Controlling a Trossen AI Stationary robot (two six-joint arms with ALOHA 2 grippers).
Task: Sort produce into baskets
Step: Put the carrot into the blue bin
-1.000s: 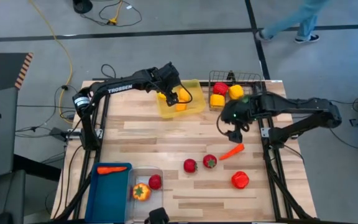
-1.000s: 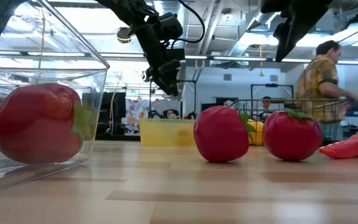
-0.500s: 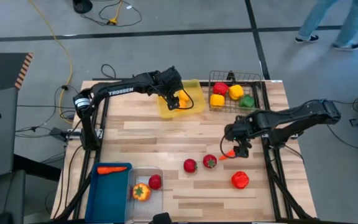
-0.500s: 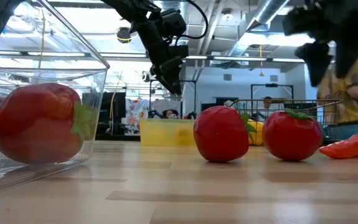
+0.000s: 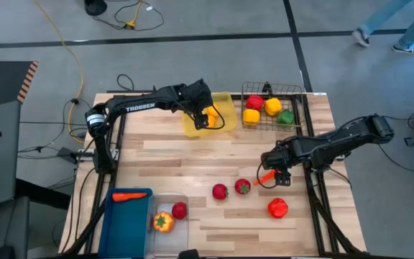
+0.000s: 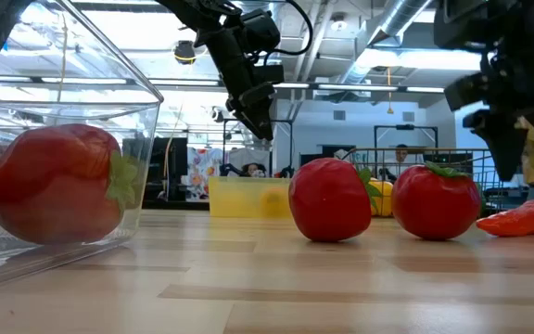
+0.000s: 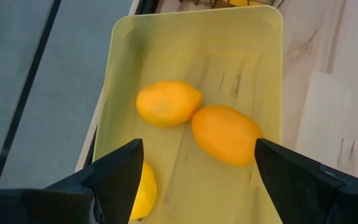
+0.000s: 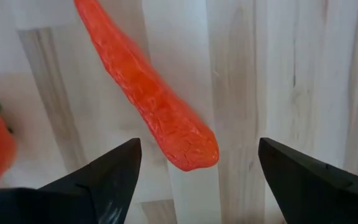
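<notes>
Between the spread fingers of the right tool [image 8: 194,180] lies the carrot [image 8: 148,99], ungripped.

Orange carrot [image 8: 154,106]; yellow tray [image 7: 260,81]; lemons [image 7: 168,103] yellow-orange; tomatoes [image 6: 330,199] red, apparently.

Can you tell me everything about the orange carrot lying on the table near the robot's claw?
The carrot is a long orange-red toy with a bumpy, plastic-looking skin and one rounded end. It lies flat on the pale wooden table, slanting, beside two red tomatoes. The right tool hangs just over it with its fingers open on either side of the rounded end. Nothing grips the carrot; only the table touches it.
</notes>
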